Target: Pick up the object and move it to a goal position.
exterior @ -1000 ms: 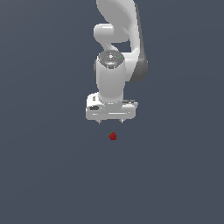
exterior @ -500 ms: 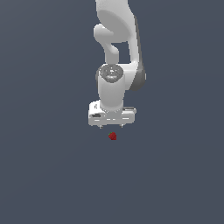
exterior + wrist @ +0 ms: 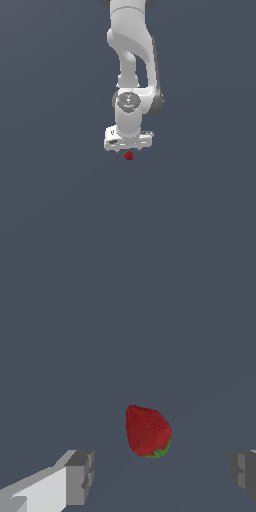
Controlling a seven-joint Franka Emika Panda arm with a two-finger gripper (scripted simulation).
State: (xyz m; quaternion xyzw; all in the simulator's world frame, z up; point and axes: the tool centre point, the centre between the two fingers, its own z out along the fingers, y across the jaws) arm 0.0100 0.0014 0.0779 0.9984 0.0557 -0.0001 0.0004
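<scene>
Claw [image 3: 161,476] spread wide, ungripped, straddling strawberry [image 3: 148,431] (green tip visible), no contact.

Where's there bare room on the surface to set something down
Nearly everywhere: the dark grey surface lies bare on all sides of the strawberry. The one crowded spot is at the strawberry itself, where the gripper hangs open just over it.

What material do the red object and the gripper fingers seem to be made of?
The red object looks like a strawberry: matte, soft-looking red flesh with a green rim at one end, though the render is only faceted. The fingers look like hard plastic or metal with matte grey pads, blocky and sharp-edged; which one is unclear.
</scene>
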